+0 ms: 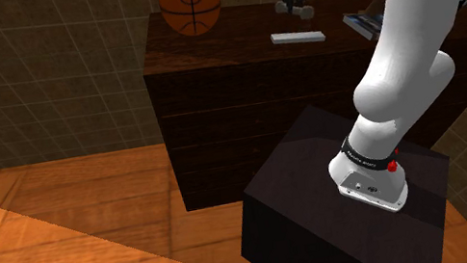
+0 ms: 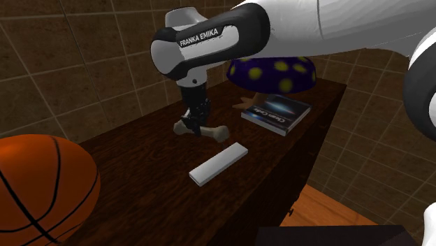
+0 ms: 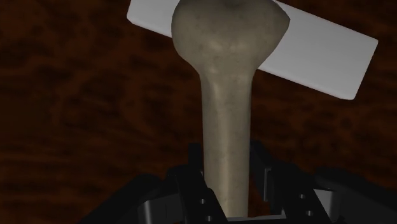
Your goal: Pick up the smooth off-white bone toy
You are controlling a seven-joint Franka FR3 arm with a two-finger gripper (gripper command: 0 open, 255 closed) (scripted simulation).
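The off-white bone toy (image 2: 213, 131) is over the dark wooden dresser top (image 2: 140, 164), with knobbed ends and a slim shaft. My black gripper (image 2: 194, 126) comes straight down on it. In the wrist view the two fingers (image 3: 194, 170) press against both sides of the shaft of the bone toy (image 3: 226, 95), so my gripper (image 3: 226, 188) is shut on it. From the shoulder view the bone toy (image 1: 302, 11) sits under the gripper (image 1: 296, 2) near the back of the dresser (image 1: 221, 128). Whether the bone rests on the wood or hangs just above it I cannot tell.
A flat white slab (image 2: 219, 163) lies just in front of the bone. A book (image 2: 276, 112) and a purple yellow-spotted mushroom shape (image 2: 272, 72) stand toward the second exterior view's right. A basketball (image 1: 190, 1) sits at the dresser's far left corner. The black stand (image 1: 332, 207) is below.
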